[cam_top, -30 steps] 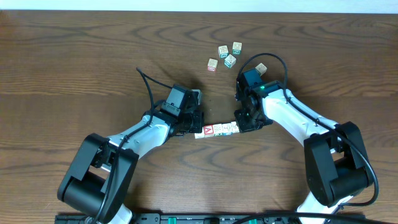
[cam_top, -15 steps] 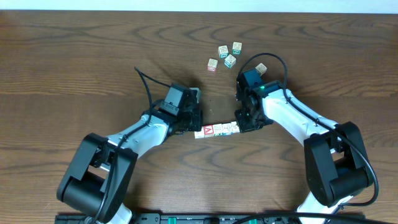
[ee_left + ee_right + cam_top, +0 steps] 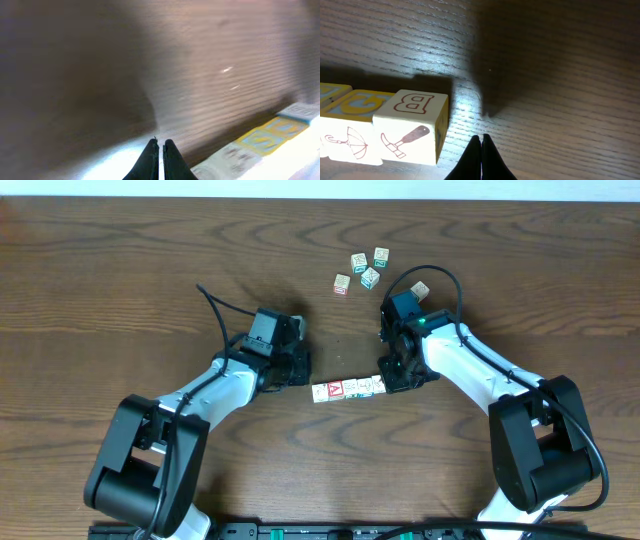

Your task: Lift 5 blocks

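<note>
Blocks: row of blocks (image 3: 348, 389) of what looks like five, end to end, the red "A" block (image 3: 336, 389) second from the end nearer the left arm. It lies flat on the bench (image 3: 120, 270) between the two arms.
Progress: cubes lined up, but by the shadow beneath them in the right wrist view they rest on the wood, so the lift itself is judged not yet done.
Right side: right fingers (image 3: 474, 160) pressed closed on nothing, tips just beside the "B" block (image 3: 412, 125) at the row's end, with a sliver of bare bench between.
Left side: left fingers (image 3: 152, 160) closed and empty — near the row's other end but apart from it. The wrist view is blurred, with the row at its lower right.
Elsewhere: five loose blocks (image 3: 370, 277) scattered up the bench, well apart from the row.
</note>
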